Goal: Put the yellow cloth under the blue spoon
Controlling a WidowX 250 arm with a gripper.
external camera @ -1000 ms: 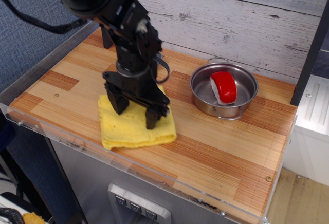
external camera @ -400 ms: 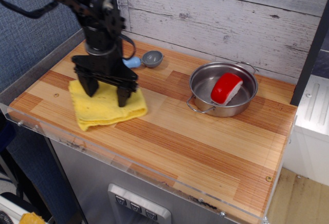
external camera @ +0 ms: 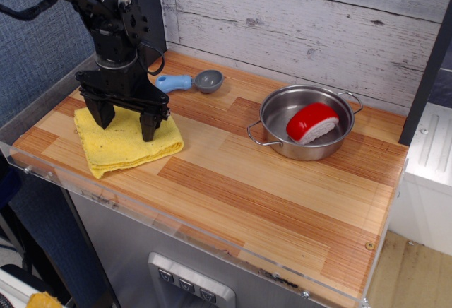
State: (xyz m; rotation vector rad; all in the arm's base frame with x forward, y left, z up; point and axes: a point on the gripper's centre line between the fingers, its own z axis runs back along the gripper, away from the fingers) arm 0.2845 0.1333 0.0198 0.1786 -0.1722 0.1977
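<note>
we are working on a wooden table (external camera: 233,181) backed by a pale plank wall (external camera: 318,18), and the biggest thing on it after our arm is the yellow cloth (external camera: 123,142), which is lying flat near the left front corner. behind it, near the wall and just apart from the cloth's far edge, the blue spoon (external camera: 189,81) is resting with its grey bowl pointing right. well to the right, the steel pot (external camera: 305,126) is holding a red and white piece and is playing no part in this step. our gripper (external camera: 123,117) is standing over the cloth with its two fingers spread wide apart, tips down at or on the fabric, gripping nothing that we can see; whether the tips are actually pressing the cloth we cannot tell. we are judging the cloth as not yet beneath the spoon. to do this well, we are thinking of keeping the cloth flat, avoiding bunching its folded edge, and bringing it to the spoon without knocking the light spoon toward the wall.
</note>
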